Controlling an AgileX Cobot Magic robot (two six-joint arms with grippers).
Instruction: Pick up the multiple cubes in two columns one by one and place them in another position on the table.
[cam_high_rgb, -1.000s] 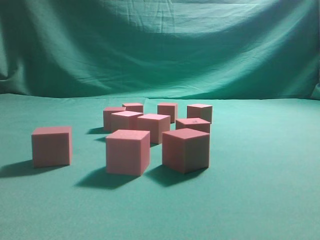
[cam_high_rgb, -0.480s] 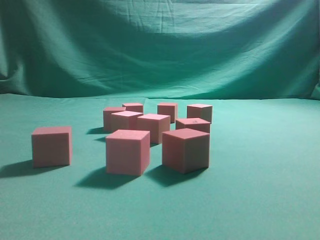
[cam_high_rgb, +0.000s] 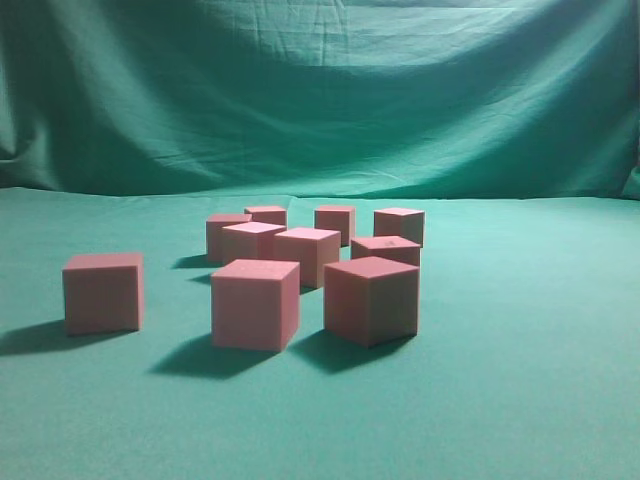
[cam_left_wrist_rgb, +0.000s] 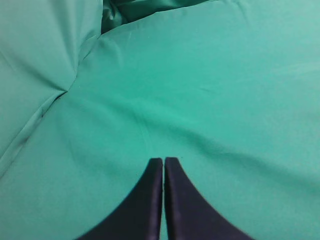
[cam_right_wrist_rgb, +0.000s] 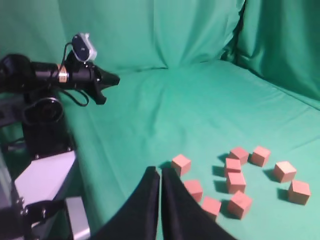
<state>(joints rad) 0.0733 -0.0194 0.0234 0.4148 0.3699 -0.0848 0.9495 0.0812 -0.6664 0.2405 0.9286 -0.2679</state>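
Cubes: matte, plain-faced blocks, reddish-pink on lit faces and browner in shade, edges crisp, no dents seen. Count in the exterior view: ten.

Taken left to right in that view: one lone cube (cam_high_rgb: 103, 292) stands apart at about 9 o'clock of the group. Next, a near cube (cam_high_rgb: 255, 304) at 6 o'clock, with a far-left cube (cam_high_rgb: 225, 236), a second-row cube (cam_high_rgb: 252, 241) and a back cube (cam_high_rgb: 266, 215) behind it. A centre cube (cam_high_rgb: 308, 254) sits in the middle of the cluster. Further right are a back-row cube (cam_high_rgb: 335, 222), a dark near cube (cam_high_rgb: 371, 299) turned corner-on, a low cube (cam_high_rgb: 386, 249) behind it, and a tan-faced cube (cam_high_rgb: 400, 225) at about 1 o'clock. All rest on the table (cam_high_rgb: 540, 340), which is draped in teal-green cloth; none is stacked or held.

The right wrist view also shows ten blocks, lying at 4 o'clock of the right gripper (cam_right_wrist_rgb: 160, 175).

Left gripper (cam_left_wrist_rgb: 163, 161): black fingers pressed together, nothing between them, above bare cloth. Right gripper: fingers likewise closed and empty, well apart from the cubes. The left arm (cam_right_wrist_rgb: 60, 75) shows at 10 o'clock in the right wrist view.

No brand, label or legible writing found.
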